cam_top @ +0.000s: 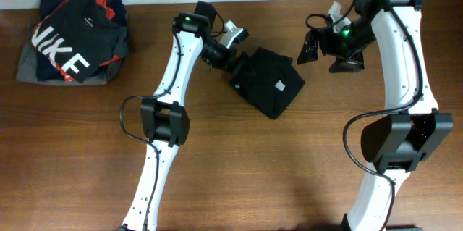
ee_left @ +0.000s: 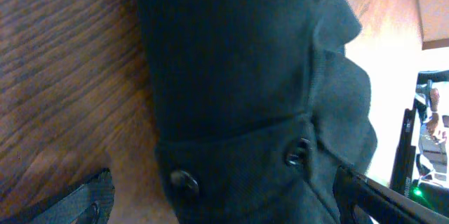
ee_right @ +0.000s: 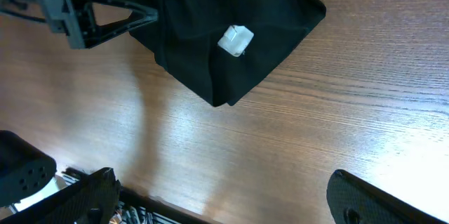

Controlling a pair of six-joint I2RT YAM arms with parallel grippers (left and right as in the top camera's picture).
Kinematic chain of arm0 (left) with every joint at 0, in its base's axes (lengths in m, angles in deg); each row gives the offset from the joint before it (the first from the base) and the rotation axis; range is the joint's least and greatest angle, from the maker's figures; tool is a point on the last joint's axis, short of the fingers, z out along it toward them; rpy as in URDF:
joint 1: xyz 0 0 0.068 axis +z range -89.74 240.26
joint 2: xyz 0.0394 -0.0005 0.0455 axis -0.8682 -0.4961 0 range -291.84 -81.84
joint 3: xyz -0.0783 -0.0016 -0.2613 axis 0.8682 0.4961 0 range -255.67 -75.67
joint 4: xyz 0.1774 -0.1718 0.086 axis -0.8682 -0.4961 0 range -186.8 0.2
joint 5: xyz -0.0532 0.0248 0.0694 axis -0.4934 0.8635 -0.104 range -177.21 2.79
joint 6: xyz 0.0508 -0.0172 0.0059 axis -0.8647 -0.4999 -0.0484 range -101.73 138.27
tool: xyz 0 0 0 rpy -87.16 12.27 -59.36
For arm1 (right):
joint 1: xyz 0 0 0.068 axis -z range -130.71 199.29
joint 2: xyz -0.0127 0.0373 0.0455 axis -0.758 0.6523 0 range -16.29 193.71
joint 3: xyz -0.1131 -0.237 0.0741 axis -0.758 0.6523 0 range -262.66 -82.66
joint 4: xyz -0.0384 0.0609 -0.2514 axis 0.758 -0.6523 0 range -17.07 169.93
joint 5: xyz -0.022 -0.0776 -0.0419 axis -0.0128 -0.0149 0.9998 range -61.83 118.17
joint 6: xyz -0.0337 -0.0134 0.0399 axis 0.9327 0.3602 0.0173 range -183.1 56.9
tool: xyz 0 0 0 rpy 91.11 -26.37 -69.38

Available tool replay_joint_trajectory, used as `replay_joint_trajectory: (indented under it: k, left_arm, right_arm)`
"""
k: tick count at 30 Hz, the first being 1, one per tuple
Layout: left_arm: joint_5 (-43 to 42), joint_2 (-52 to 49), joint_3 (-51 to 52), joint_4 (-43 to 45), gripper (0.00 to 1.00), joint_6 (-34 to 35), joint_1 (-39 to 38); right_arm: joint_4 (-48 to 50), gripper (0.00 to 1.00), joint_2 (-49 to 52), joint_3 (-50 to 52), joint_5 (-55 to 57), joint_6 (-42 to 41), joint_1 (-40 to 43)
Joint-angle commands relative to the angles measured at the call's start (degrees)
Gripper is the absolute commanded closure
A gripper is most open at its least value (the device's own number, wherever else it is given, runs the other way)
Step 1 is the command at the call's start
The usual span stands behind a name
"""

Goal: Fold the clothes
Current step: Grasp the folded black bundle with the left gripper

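The clothes are a black shirt folded into a compact square at the table's centre, with a tiny white mark on top. My left gripper is at the bundle's left edge and stands open. In the left wrist view the dark fabric fills the space between its fingers. My right gripper hangs open above bare wood to the right of the bundle. In its own view the right gripper holds nothing, and the folded shirt lies ahead of it.
A pile of garments sits at the back left corner: a black-and-red NIKE top over a grey folded piece. The wooden table ends at a white wall behind. Both arm bases stand near the front edge.
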Motion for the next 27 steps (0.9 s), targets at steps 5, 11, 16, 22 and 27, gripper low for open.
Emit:
replay_joint_trajectory:
  k: [5, 11, 16, 22, 27]
  left_arm:
    - [-1.38, -3.89, -0.22, 1.18, 0.01, -1.27, -0.57]
    - [-7.02, -5.97, -0.22, 3.15, 0.01, -1.27, -2.12]
    - [-7.13, -6.40, -0.22, 2.05, 0.15, -1.27, -3.56]
    - [-7.10, -6.40, -0.22, 1.97, 0.54, -1.27, -4.66]
    - [-6.84, -6.40, -0.22, 3.69, 0.99, -1.25, -4.63]
  right_arm:
    - [-0.33, 0.01, 0.28, -0.15, -0.81, 0.48, -0.31]
    - [-0.33, 0.01, 0.26, -0.13, -0.81, 0.48, -0.31]
    - [-0.33, 0.01, 0.28, -0.13, -0.79, 0.48, -0.31]
    - [-0.33, 0.01, 0.28, -0.13, -0.79, 0.50, -0.31]
    - [-0.33, 0.01, 0.28, -0.13, -0.81, 0.81, -0.31]
